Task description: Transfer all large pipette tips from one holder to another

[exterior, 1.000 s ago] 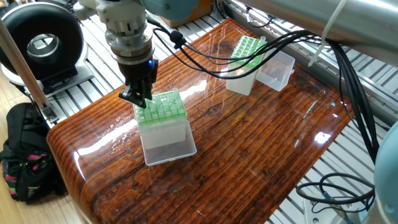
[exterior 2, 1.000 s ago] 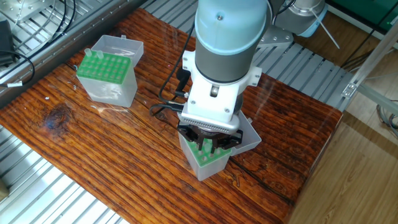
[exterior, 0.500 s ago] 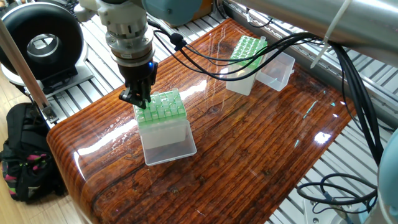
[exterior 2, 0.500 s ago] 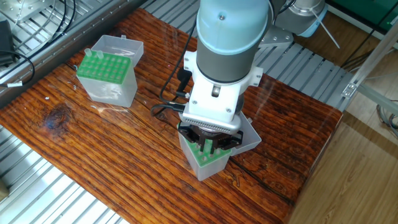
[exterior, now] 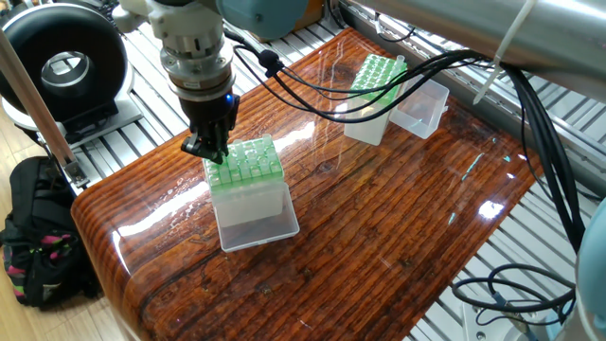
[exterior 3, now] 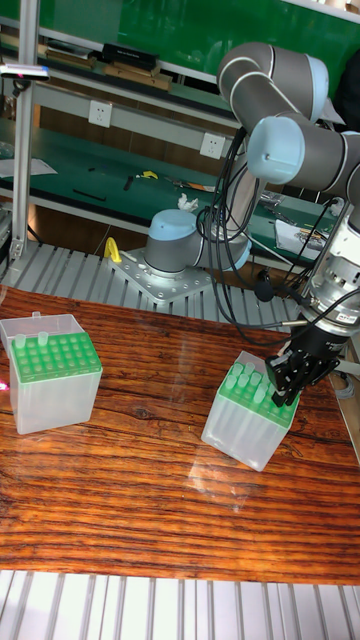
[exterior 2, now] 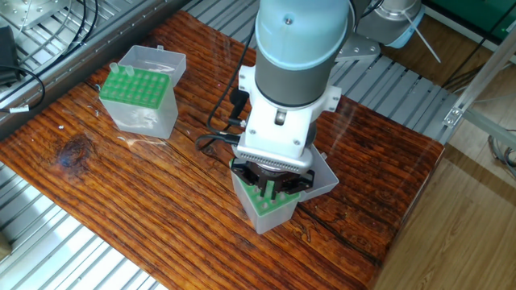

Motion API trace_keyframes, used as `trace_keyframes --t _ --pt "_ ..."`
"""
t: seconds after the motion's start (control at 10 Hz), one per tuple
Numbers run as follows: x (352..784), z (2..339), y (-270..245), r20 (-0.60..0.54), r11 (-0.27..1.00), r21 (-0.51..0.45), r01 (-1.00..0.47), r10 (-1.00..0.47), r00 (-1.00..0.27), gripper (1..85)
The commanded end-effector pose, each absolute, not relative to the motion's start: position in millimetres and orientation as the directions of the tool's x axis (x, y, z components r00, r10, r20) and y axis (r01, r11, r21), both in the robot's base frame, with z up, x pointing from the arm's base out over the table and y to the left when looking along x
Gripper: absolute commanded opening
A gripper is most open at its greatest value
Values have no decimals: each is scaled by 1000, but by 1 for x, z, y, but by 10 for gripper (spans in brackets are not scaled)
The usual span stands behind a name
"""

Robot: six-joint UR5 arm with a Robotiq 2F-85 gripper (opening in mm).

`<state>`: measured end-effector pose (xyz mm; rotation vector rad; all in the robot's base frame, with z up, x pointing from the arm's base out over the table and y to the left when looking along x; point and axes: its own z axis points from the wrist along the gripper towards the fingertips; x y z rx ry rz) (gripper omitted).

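My fingers [exterior: 207, 150] hang straight down over one corner of the near holder [exterior: 247, 189], the green-topped clear box that sits toward the rounded end of the worktop [exterior: 379, 227]. In one fixed view that corner is at about ten o'clock on the green grid; in the tall fixed view my fingers [exterior 3: 283, 385] sit at about three o'clock on the same box [exterior 3: 249, 416]. The tips are drawn close together and reach down to the level of the green top. I believe they are pinched on something slim there, but the black pads hide it and I cannot tell for sure.

Large pipette tips [exterior 3: 238, 377] stand upright in the grid of this near holder, their pale green-tinted tops showing in rows just beside my fingers. Its clear lid [exterior: 256, 230] is tipped open at about six o'clock of the box.

The far holder [exterior 2: 139, 100] stands well apart, near the opposite end of the worktop, with its own lid tipped open behind it. Two large tips poke up at its back corner.

From the other fixed view my wrist covers most of the near holder [exterior 2: 270, 211]; only a green corner shows under my fingers [exterior 2: 272, 187].
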<state>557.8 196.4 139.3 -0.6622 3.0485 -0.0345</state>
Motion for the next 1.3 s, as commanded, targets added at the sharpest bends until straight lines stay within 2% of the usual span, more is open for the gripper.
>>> trace_keyframes --t 0.0,0.7,1.2 --pt "558 142 198 -21 913 -19 -407 -408 -913 143" --pt "558 152 200 -14 917 -21 -399 -399 -917 63" --pt "565 194 206 -15 919 -58 -389 -390 -920 63"
